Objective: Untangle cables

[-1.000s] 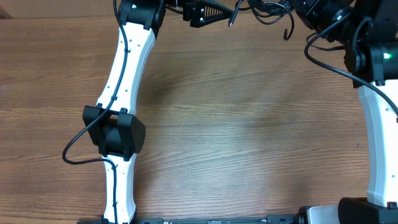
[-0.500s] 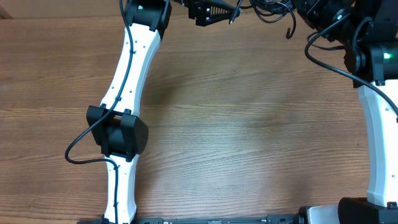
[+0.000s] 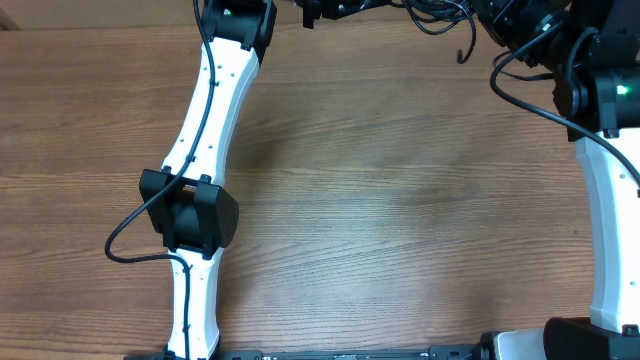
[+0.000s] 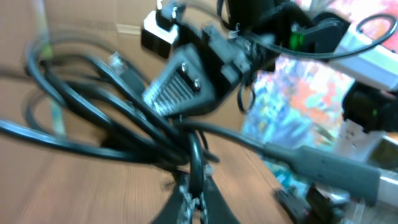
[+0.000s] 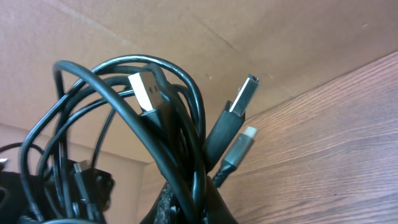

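Along the top edge of the overhead frame, a tangle of thin black cables [image 3: 441, 14] is held between two robot arms above the brown wooden worktop [image 3: 400, 200]. The left hand [image 4: 192, 200] pinches one looped strand, and the right hand [image 5: 186, 208] is clamped on the bundle, with silver-tipped plugs [image 5: 145, 93] poking upward.

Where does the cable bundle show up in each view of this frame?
Overhead: cable bundle at the top edge, right of centre, partly cut off.
Left wrist: blurred, across the left and centre.
Right wrist: left and centre, plug tips pointing up.
Shared landmark: the wooden table, seen in all three.
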